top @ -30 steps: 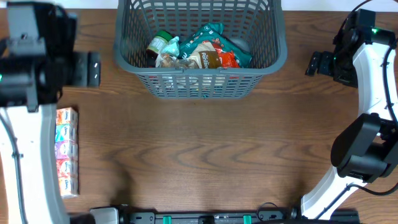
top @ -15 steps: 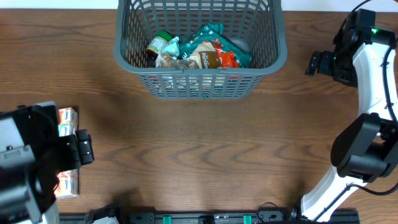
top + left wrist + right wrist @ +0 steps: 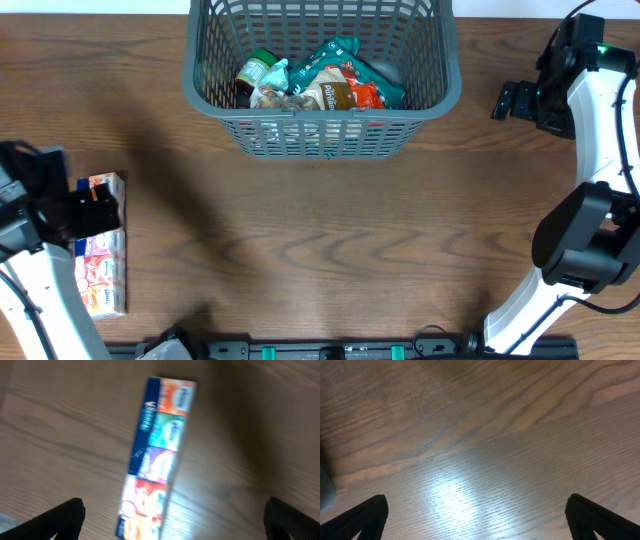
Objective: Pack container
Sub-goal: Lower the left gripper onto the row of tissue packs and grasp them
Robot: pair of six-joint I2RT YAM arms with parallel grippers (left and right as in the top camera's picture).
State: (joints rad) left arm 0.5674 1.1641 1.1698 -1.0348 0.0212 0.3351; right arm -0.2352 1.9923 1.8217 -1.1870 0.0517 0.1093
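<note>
Left gripper (image 3: 175, 512) poised above the long colourful box (image 3: 157, 455), near the left edge of the table (image 3: 330, 250), well apart from the basket (image 3: 320, 135) at the far middle. Likely next: lowering onto the box, closing across its narrow width, carrying it to the basket. Main hazards, by judgement: landing off-centre and pinching near one end, leaving the long box to droop or swivel out on the lift; coming down with the box slightly skewed between the fingers, nudging a corner and skidding it over the smooth wood instead of straddling it; catching the basket's tall rim or lattice wall with the trailing end on the way in; dropping onto the jar (image 3: 255, 70) and snack bags (image 3: 335, 85) already piled inside, with little flat room left, and ending propped on the heap or against the rim. Blurred wrist view, so exact height over the box impossible to tell. Fingers spread fully, one to each side of the box, touching nothing, holding nothing. Right gripper (image 3: 515, 100) likewise spread wide and empty, parked over bare wood just right of the basket, not touching it.
</note>
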